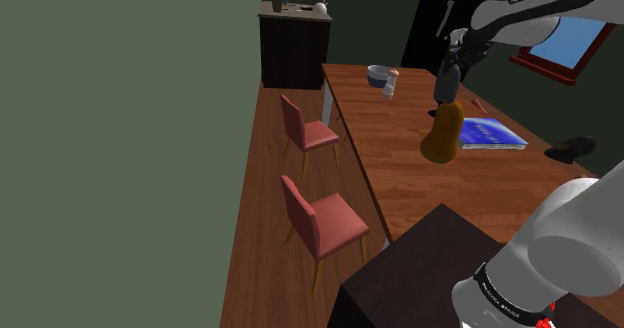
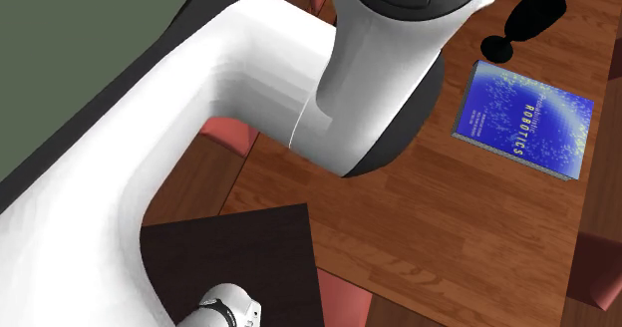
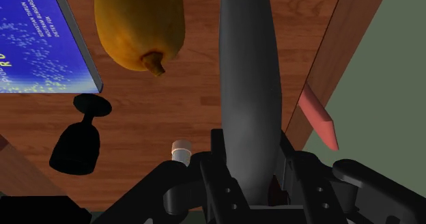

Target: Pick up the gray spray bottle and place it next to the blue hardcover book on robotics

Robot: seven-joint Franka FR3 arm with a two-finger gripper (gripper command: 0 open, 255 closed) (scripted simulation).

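Note:
A long gray spray bottle [image 3: 249, 86] is clasped between my black fingers, and my gripper [image 3: 250, 171] is shut on it. In the shoulder view the gripper [image 1: 449, 74] hangs over the wooden table [image 1: 400, 166], just above an orange squash [image 1: 441, 134]. The blue hardcover book [image 1: 490, 133] lies flat right beside the squash, on the shoulder view's right. Its "Robotics" cover [image 2: 523, 121] reads clearly in the second exterior view. In the wrist view the book [image 3: 41, 38] lies beside the squash [image 3: 140, 24].
A black goblet [image 1: 570, 149] lies beyond the book, also seen as goblet [image 2: 523, 21] and goblet [image 3: 78, 137]. A bowl [image 1: 378, 74] and a small white bottle [image 1: 391, 84] stand at the table's far end. Two red chairs [image 1: 320, 221] line its edge.

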